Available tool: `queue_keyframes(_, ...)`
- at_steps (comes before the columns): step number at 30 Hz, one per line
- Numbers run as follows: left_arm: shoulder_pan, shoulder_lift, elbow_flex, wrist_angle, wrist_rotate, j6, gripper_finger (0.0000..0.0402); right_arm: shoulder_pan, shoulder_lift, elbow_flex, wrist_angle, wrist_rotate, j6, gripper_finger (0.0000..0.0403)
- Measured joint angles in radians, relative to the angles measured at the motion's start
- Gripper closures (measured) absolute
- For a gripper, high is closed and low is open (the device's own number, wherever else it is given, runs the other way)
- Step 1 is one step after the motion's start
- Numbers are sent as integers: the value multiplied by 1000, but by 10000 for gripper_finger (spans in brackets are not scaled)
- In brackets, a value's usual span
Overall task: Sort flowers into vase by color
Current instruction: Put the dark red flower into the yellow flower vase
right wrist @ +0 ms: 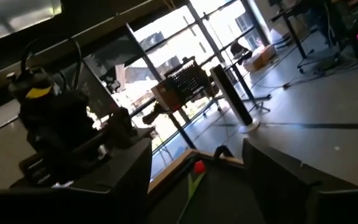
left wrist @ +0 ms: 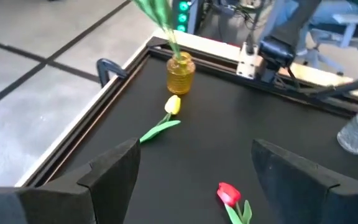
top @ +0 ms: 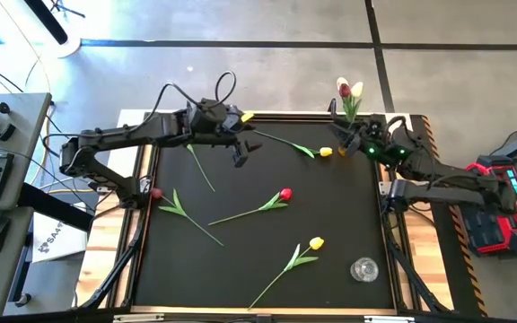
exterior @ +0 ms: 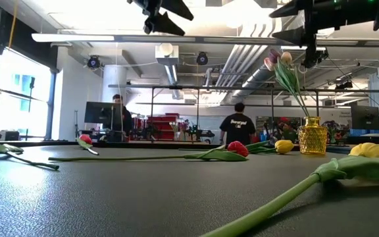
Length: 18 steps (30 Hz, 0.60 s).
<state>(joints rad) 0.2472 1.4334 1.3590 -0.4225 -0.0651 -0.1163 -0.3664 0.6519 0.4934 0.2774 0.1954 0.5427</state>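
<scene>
On the black table (top: 330, 224) loose flowers (top: 284, 194) lie; I see the left gripper (top: 239, 152) spread at the far edge, the right gripper (top: 346, 136) spread by the amber vase (exterior: 312, 136) in the far right corner.

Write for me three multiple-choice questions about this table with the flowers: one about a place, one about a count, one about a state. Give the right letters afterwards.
1. What lies nearest the amber vase?
A. yellow tulip
B. red tulip
C. clear glass

2. How many tulips stand in the amber vase?
A. one
B. three
C. four

3. The left claw is:
A. shut on a stem
B. open and empty
C. shut on nothing

Answers:
1 A: the yellow tulip lies just in front of the vase.
2 B: one dark red head and two cream heads rise from it.
3 B: its fingers stand apart, with nothing held between them.
</scene>
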Motion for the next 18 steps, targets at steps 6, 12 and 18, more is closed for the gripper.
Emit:
queue_keyframes(6, 22, -10, 0, -29, -3, -104, 108, 70, 41, 0, 13, 45, 10, 171)
queue_keyframes(12, 8, -10, 0, -198, -3, -356, 108, 111, 85, 0, 37, 65, 28, 172)
queue_keyframes(18, -89, -9, 0, -608, -121, -679, 119, 127, 98, 0, 26, 79, 36, 172)
